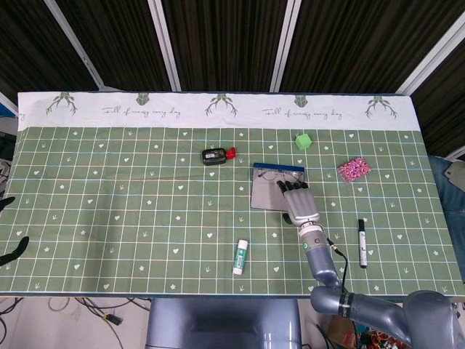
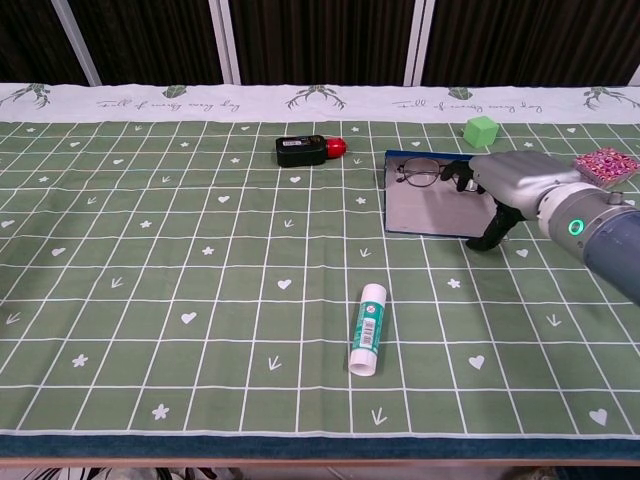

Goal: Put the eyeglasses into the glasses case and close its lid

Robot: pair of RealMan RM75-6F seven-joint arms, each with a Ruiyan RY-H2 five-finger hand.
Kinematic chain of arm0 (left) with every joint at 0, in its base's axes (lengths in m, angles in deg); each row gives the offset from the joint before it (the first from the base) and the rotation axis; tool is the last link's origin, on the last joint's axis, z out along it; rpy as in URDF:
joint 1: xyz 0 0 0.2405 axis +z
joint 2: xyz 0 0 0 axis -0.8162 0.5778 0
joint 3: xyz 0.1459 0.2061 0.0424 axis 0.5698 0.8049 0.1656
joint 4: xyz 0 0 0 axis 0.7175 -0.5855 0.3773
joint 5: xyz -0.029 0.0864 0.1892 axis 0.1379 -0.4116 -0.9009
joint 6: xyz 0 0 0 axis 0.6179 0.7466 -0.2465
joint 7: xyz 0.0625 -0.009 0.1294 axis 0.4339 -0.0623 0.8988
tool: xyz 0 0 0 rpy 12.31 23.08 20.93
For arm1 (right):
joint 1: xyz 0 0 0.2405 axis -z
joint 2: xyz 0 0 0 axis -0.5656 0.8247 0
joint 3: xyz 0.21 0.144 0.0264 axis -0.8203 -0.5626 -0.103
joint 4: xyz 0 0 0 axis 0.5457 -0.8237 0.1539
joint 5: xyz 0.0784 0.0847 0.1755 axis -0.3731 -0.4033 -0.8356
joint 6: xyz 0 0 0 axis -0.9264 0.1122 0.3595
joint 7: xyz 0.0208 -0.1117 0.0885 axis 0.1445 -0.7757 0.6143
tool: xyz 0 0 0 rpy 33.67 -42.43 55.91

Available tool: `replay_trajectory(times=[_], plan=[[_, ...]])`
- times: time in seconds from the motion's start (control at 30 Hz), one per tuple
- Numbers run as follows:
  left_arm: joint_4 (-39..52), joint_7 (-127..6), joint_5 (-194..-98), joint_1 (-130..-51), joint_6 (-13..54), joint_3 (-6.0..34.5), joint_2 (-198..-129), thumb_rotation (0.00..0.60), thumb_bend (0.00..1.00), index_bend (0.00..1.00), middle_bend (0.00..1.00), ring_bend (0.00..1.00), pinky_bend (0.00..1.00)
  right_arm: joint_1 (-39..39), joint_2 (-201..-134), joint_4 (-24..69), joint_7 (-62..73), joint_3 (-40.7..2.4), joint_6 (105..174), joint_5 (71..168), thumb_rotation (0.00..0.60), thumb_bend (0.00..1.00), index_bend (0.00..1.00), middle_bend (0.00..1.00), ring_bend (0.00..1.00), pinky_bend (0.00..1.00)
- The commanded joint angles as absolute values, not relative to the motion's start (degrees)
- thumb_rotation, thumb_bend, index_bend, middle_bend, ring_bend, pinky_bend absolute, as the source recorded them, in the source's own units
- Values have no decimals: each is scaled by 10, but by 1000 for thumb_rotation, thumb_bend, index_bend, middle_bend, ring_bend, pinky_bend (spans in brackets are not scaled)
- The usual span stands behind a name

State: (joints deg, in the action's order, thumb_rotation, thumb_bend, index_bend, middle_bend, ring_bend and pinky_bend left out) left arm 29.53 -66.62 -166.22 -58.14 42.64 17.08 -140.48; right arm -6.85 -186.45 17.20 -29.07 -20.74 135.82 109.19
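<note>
Right of centre in the head view, the case (image 1: 277, 186) is seen lying open and flat on the cloth (image 1: 131, 203), with the glasses (image 1: 275, 174) resting across its upper edge, their long axis running left to right. The right hand (image 1: 300, 205) is seen at the lower right corner of the case, fingers extended toward the upper part of the frame and slightly apart, nothing held in them; whether the fingertips touch the glasses cannot be told from above. The left hand (image 1: 9, 243) is glimpsed only as dark tips at the far left edge, well apart from the case, and its state cannot be told. A glue stick (image 1: 240, 257) lies below the case, a marker (image 1: 362, 242) to the lower right. From the chest view, the glasses (image 2: 425, 172) are shown at the far edge of the case (image 2: 435, 205), just left of the right hand (image 2: 505, 182), whose fingers are spread over the case's right side and are gripping nothing, the thumb pointing down toward the cloth beside the near right corner. The glasses are thus judged to lie up and to the left of the right hand, which is by far the nearer one, so a short reach across their long axis would be called for.
</note>
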Motion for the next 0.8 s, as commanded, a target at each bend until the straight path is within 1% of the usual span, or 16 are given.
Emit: replay_trajectory(times=[0.03, 0.8], plan=[[295, -666, -1662, -582, 426, 171, -1405, 600, 273, 163, 0, 0, 0, -68, -1864, 173, -293, -208, 1357, 1091, 600, 219, 163, 234, 263, 227], [295, -667, -1662, -581, 427, 170, -1405, 600, 273, 163, 0, 0, 0, -69, -1876, 149, -295, -220, 1345, 1088, 600, 230, 163, 239, 266, 228]])
